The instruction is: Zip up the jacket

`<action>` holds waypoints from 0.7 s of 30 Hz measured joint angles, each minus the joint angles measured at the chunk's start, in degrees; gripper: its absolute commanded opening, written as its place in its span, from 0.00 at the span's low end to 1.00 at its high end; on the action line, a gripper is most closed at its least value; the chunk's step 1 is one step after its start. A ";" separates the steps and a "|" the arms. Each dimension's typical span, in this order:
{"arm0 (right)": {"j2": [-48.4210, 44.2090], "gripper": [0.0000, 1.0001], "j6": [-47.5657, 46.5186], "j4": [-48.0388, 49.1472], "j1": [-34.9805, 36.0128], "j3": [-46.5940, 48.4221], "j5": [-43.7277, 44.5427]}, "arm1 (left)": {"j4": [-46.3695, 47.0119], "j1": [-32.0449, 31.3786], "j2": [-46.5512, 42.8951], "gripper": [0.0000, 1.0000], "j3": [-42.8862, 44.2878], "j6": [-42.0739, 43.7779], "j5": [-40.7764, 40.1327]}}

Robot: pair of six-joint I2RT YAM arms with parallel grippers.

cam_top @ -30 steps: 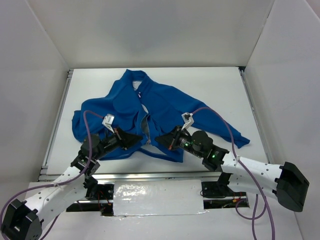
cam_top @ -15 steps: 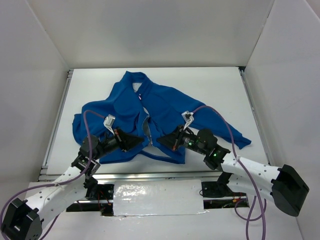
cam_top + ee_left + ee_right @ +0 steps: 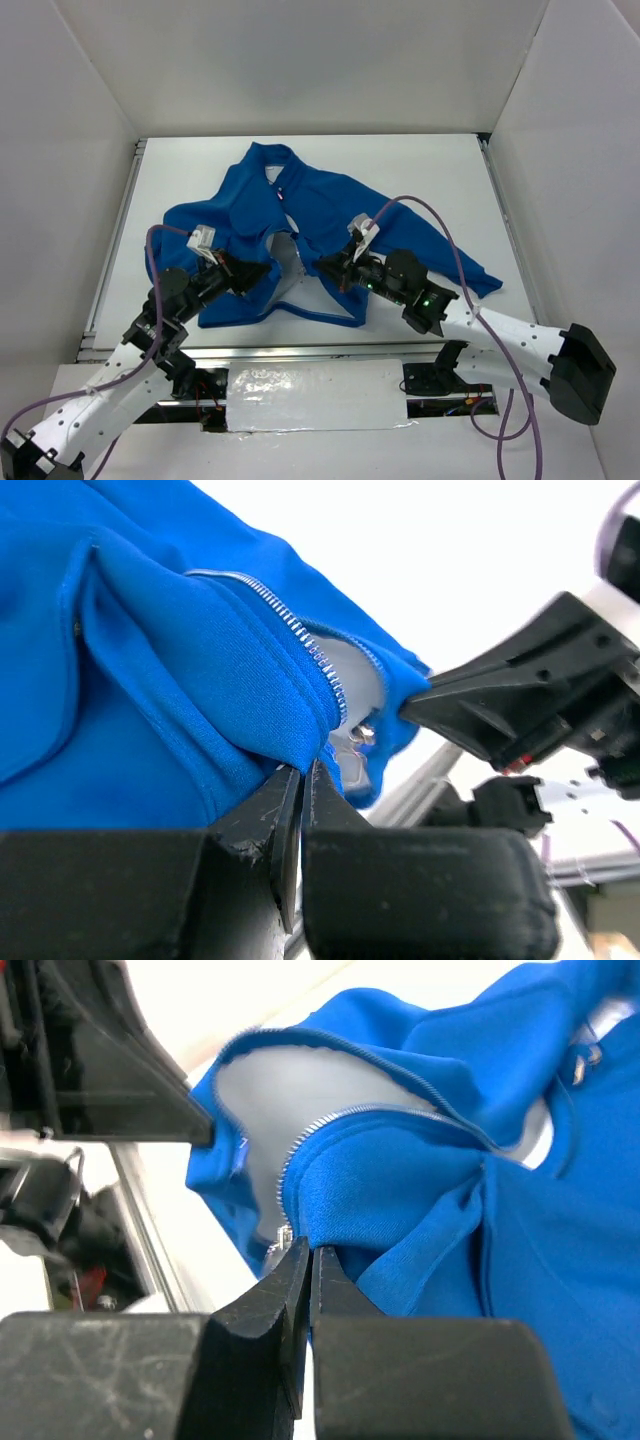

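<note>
The blue jacket [image 3: 320,205] lies on the white table, collar at the far end, its front unzipped at the lower part. My left gripper [image 3: 266,270] is shut on the hem corner of the left front panel [image 3: 240,695], just beside the zipper teeth [image 3: 300,640] and a small metal pull [image 3: 356,748]. My right gripper [image 3: 322,267] is shut on the hem corner of the right front panel [image 3: 400,1195], next to its zipper teeth [image 3: 330,1118]. The two grippers face each other across a gap between the panels. The right gripper [image 3: 425,693] shows in the left wrist view.
White walls enclose the table [image 3: 430,170] at the back and sides. A metal rail [image 3: 300,350] runs along the near edge, just in front of the hem. The jacket's right sleeve [image 3: 465,265] stretches toward the right. Purple cables [image 3: 440,230] loop over both arms.
Both grippers have moved away from the near edge, carrying the hem corners with them. The gap between the front panels has widened, and the left sleeve lies about where it was.
</note>
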 measured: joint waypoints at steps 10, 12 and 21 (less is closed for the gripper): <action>9.88 0.00 -19.15 11.91 8.31 -4.24 18.40 | -13.07 0.00 -3.52 0.00 4.55 5.77 -8.15; 9.73 0.00 -22.16 15.67 8.59 -5.31 21.88 | -14.45 0.00 -3.17 0.00 5.07 6.27 -9.11; 17.70 0.00 -18.05 43.04 6.73 -12.74 28.85 | -15.28 0.00 -2.27 0.00 5.20 6.54 -9.84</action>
